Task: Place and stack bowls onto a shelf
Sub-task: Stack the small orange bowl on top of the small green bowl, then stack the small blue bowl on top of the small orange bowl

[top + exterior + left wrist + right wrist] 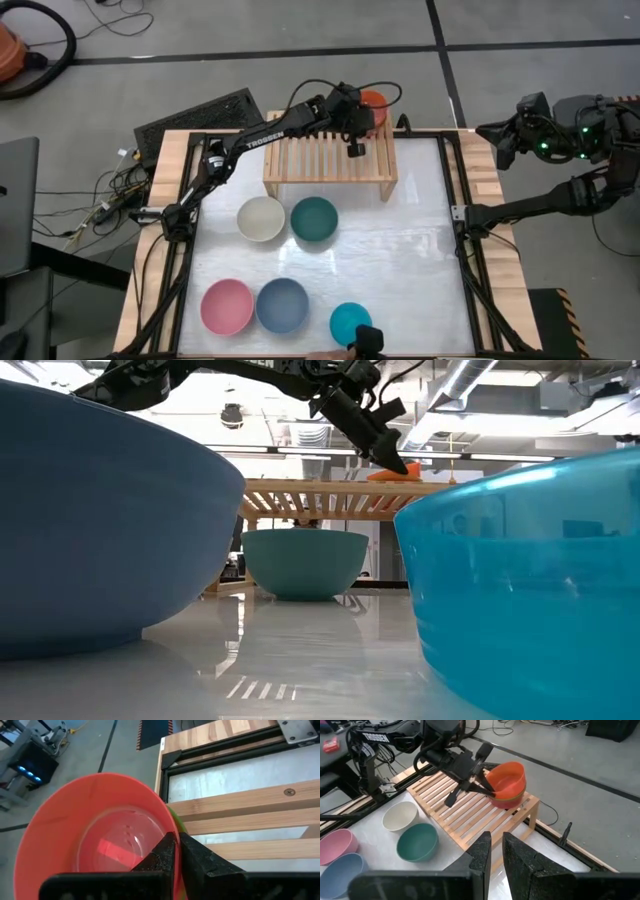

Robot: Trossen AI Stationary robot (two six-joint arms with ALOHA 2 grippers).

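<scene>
The red-orange bowl (374,102) (509,779) is at the far right corner of the light-wood shelf (320,160) (465,810). A sliver of lime green (176,823) shows under its rim. My left gripper (362,113) (176,847) reaches over the shelf and is shut on this bowl. The cream (261,218), dark green (314,218), pink (227,306), slate blue (282,304) and teal (349,321) bowls rest upright on the table. My right gripper (495,847) waits part open beyond the table's right edge. My left gripper pinches the red-orange bowl's rim (165,822) on its left side, one finger inside the bowl and one outside. The fingers (487,787) come slanting down from the table's left. The bowl is tilted over the shelf's far right corner; whether it rests there I cannot tell.
The shelf's slatted top (310,150) left of the red-orange bowl is bare. The table's right half (410,250) holds no bowls but the teal one. A dark object (370,340) sits at the near edge beside the teal bowl. The floor lies right behind the shelf.
</scene>
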